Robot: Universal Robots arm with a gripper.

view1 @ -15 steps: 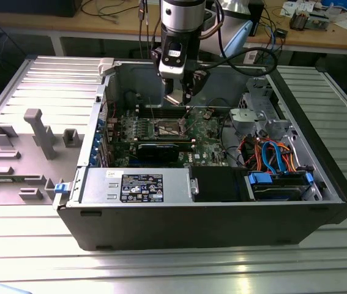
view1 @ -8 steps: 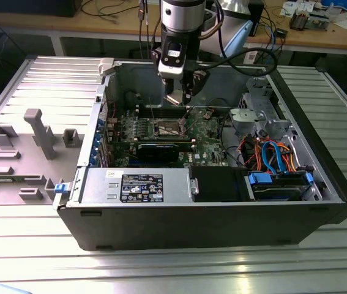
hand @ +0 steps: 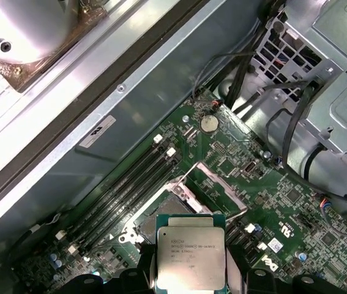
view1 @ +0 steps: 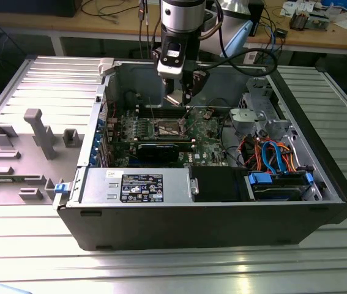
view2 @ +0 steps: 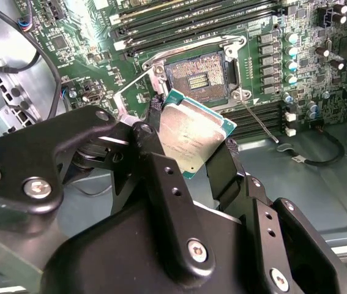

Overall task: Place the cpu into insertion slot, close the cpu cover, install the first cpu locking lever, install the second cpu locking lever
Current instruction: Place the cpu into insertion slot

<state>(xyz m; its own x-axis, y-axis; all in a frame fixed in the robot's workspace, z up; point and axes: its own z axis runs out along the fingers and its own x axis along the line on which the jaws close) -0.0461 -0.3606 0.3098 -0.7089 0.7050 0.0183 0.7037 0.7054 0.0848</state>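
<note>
Exterior view: open computer case flat on a slatted metal table; grey fixture block on the exterior view's left, right beside it. Arm reaching down from above, gripper inside the case over the green board, near the far wall

Second wrist view: gripper clamped on the cpu, black fingers pressed to two opposite edges, spread no wider than the chip. Held tilted, silver-grey top toward the camera, green edge showing. Hangs near the insertion slot, clear of it, not touching. Slot bare, dark centre exposed inside a silvery rim. Long black memory slots on both sides of the socket. Thin wire lever lying loose beside one corner of the slot

First wrist view: cpu between the tips of the gripper, hiding part of the insertion slot. Beyond it the cpu cover swung up and open, green board visible through its window. Chip not seated, cover not closed
</note>
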